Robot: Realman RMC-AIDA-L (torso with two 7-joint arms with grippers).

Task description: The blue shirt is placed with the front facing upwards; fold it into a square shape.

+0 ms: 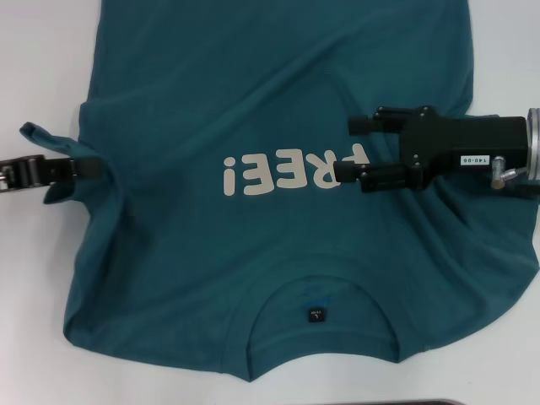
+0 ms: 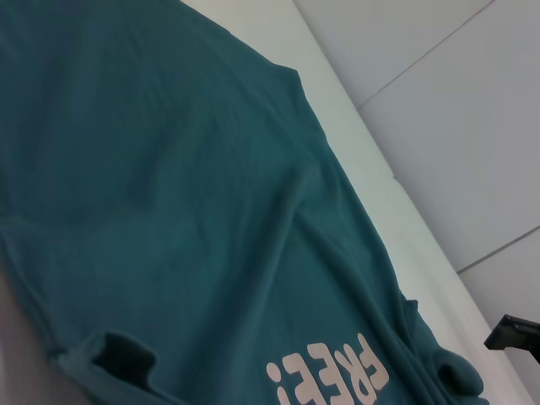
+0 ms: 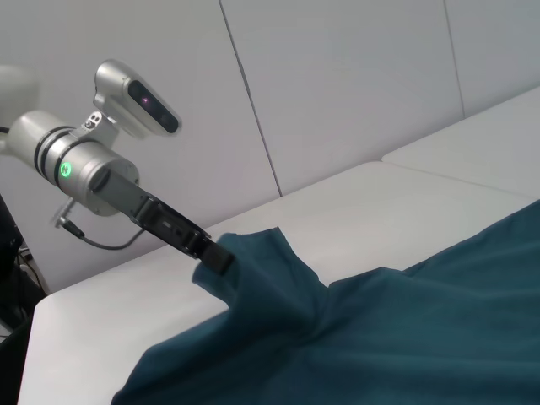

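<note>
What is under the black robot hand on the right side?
Under the right gripper lies the blue shirt, near the first letter of its cream lettering. The table beneath is hidden by cloth there.
</note>
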